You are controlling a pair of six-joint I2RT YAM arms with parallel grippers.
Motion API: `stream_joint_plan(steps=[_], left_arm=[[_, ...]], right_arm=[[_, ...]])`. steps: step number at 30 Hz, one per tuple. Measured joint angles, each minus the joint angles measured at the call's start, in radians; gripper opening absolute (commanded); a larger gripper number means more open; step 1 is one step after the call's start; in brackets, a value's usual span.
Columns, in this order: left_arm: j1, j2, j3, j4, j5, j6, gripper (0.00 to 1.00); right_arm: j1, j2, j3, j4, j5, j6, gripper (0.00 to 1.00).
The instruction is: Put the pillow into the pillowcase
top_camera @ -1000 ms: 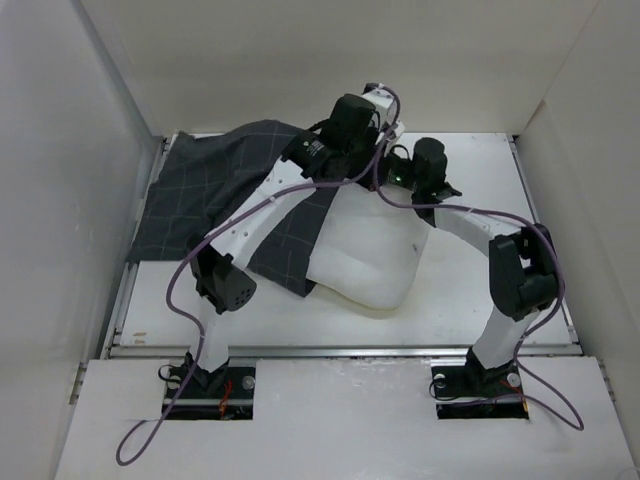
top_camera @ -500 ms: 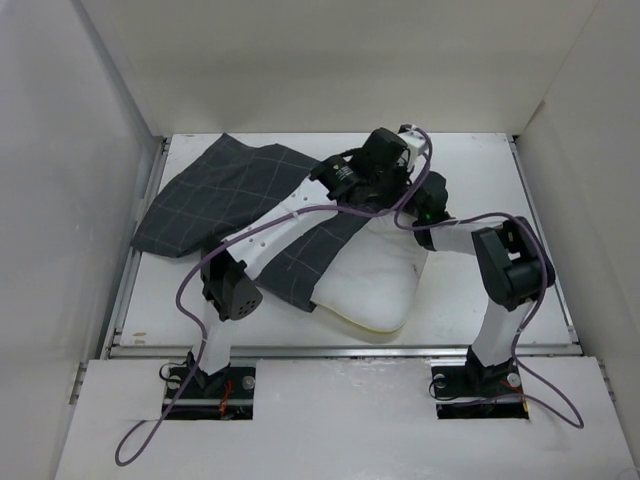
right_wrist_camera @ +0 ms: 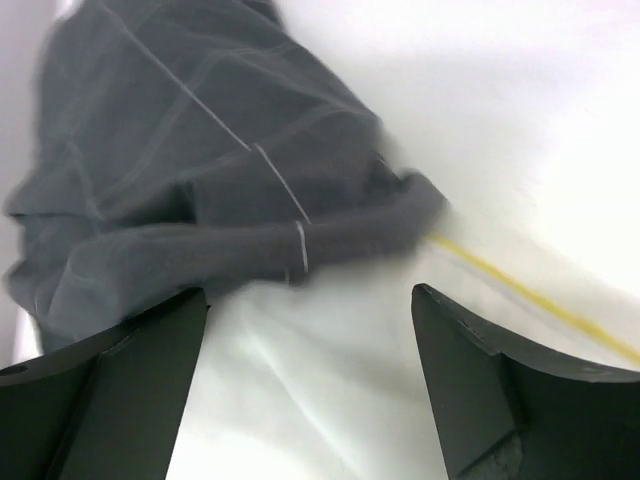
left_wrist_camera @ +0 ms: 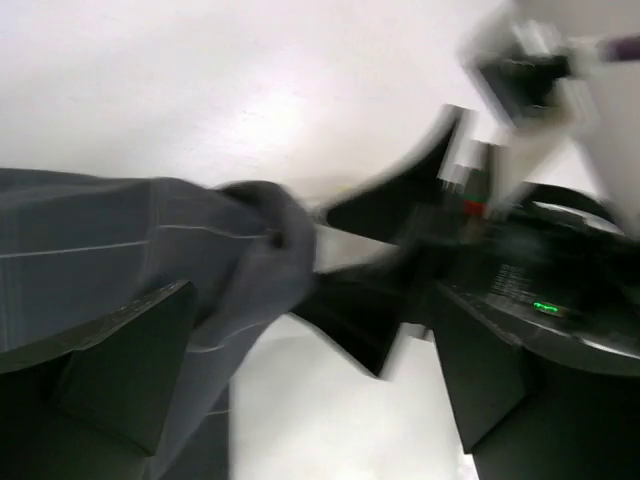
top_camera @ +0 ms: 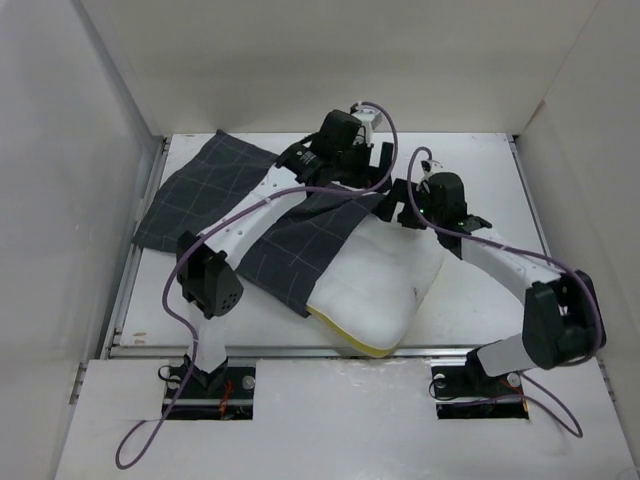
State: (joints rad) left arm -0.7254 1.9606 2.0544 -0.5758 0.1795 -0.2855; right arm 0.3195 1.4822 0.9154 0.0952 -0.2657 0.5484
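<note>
- Charcoal-grey cloth with a thin pale grid: the pillowcase (top_camera: 205, 190), spread over the back left of the bench (top_camera: 480, 160), its right-hand part drawn over the far left end of the pillow (top_camera: 380, 280).
- White and soft, lying slantwise mid-bench: far end tucked under the dark cloth, near corner close to the front edge of the bench, with a yellow edge (top_camera: 345, 338) showing there.
- Roughly the near half of the pillow bare, outside the pillowcase.
- Left claw (left_wrist_camera: 310, 390): wide, gripping nothing, hanging at the far end of the pillow beside a bunched fold of the pillowcase. Fold close by one finger; too blurred to tell whether touching.
- Right claw (right_wrist_camera: 300, 400): also wide and empty, with white pillow below it. Rolled hem (right_wrist_camera: 300, 245) of the pillowcase crossing just ahead of the fingers, and a thin yellow line running off to the right of it.
- Seen from above, both claws close together at the back of the pillow, right where dark cloth meets white; left arm reaching across the pillowcase, right arm coming in from the right side of the bench.
</note>
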Motion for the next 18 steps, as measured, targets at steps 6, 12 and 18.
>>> stream_joint_plan(steps=[6,12,18], left_arm=[[0.013,-0.234,-0.282,0.056,-0.113,-0.015,1.00],[0.014,-0.523,-0.641,0.119,-0.270,-0.121,1.00],[0.006,-0.649,-1.008,0.130,-0.308,-0.251,1.00]], right_arm=[[-0.002,-0.188,0.000,-0.323,0.246,-0.039,0.93],[0.019,-0.348,-0.032,-0.470,0.289,-0.117,0.98],[0.245,-0.513,-0.061,-0.514,0.273,-0.229,1.00]])
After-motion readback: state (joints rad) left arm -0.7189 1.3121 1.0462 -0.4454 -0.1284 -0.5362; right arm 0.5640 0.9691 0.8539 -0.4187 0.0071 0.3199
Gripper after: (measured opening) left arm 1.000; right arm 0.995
